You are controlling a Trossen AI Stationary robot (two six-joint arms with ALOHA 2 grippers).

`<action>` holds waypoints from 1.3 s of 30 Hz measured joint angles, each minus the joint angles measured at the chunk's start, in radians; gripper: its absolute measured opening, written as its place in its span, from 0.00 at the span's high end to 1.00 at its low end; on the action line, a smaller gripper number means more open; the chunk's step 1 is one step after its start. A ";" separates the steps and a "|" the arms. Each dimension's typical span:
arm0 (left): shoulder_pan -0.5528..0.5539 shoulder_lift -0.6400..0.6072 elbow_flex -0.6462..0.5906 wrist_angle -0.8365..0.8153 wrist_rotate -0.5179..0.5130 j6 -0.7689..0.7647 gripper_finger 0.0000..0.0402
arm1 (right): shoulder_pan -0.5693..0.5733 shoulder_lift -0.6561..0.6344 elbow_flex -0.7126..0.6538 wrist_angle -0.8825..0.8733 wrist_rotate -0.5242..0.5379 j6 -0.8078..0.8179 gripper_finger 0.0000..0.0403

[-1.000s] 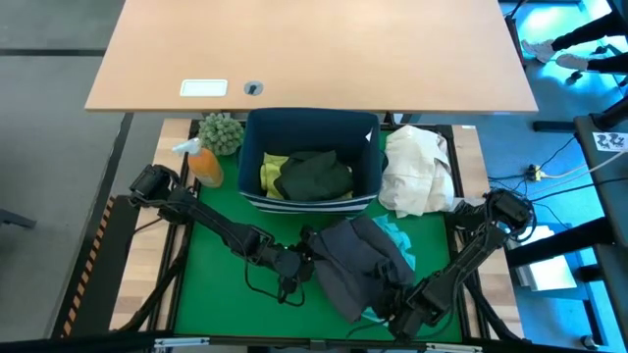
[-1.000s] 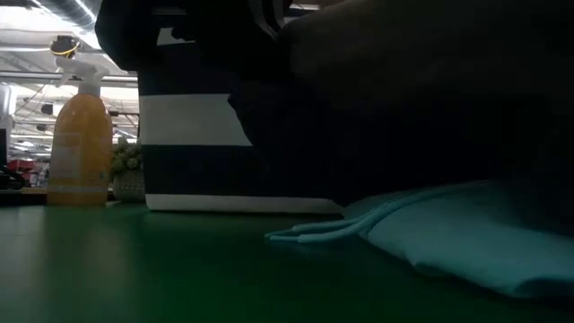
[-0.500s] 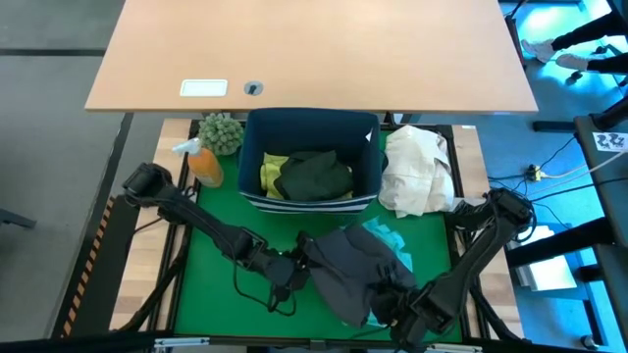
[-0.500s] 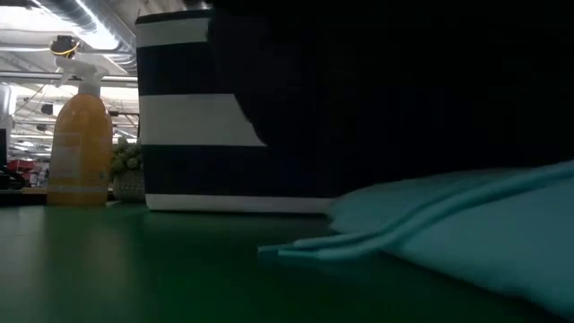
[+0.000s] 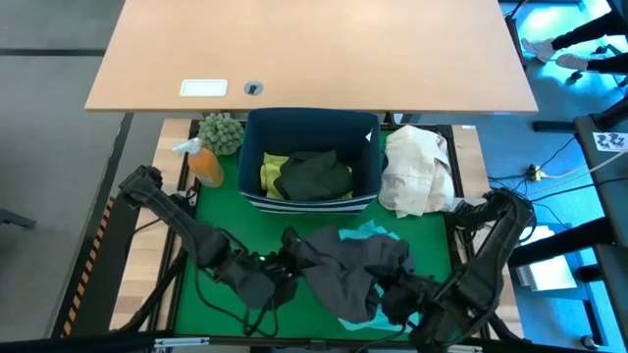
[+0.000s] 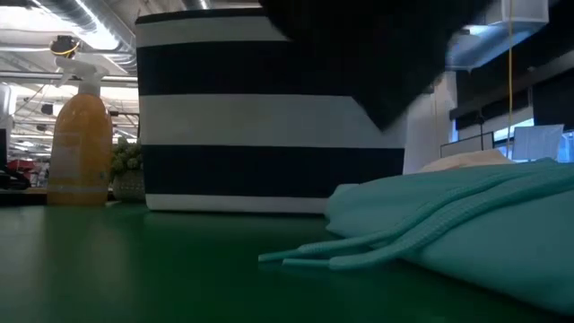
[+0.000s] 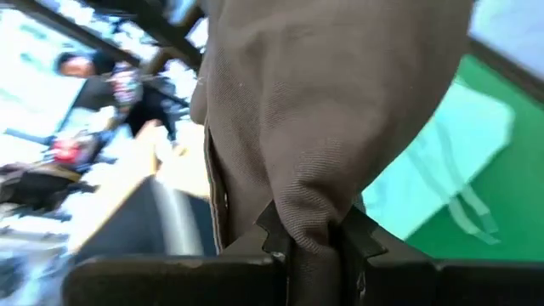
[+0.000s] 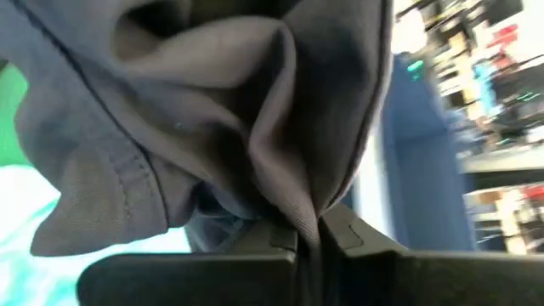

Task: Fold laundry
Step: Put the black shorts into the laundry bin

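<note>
Both the left gripper (image 7: 310, 246) and the right gripper (image 8: 310, 234) pinch the soft charcoal grey garment (image 5: 343, 263) in their jaws above the green worktop (image 5: 221, 240), so the next move probably calls for putting it in the striped bin.

Overhead and table-level views share the striped bin (image 5: 312, 201)

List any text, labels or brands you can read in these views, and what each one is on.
None can be read.
White card on the desk: no print can be made out.
White tag on the bin rim: too small to read.
Spray bottle: no label shows.
Black-and-white marker at the right edge: a pattern, not words.
</note>
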 joint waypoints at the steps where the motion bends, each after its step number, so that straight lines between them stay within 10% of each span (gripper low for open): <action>1: -0.006 0.000 0.036 -0.039 -0.031 0.000 0.93 | -0.002 0.000 0.027 0.001 0.020 -0.029 0.99; 19: 0.015 0.000 0.555 -0.416 -0.389 0.229 0.93 | -0.325 -0.027 0.398 0.116 -0.070 -0.563 1.00; 39: 0.464 -0.016 0.613 -0.884 -0.232 0.132 0.93 | -1.095 -0.046 0.226 0.274 -0.896 -0.709 1.00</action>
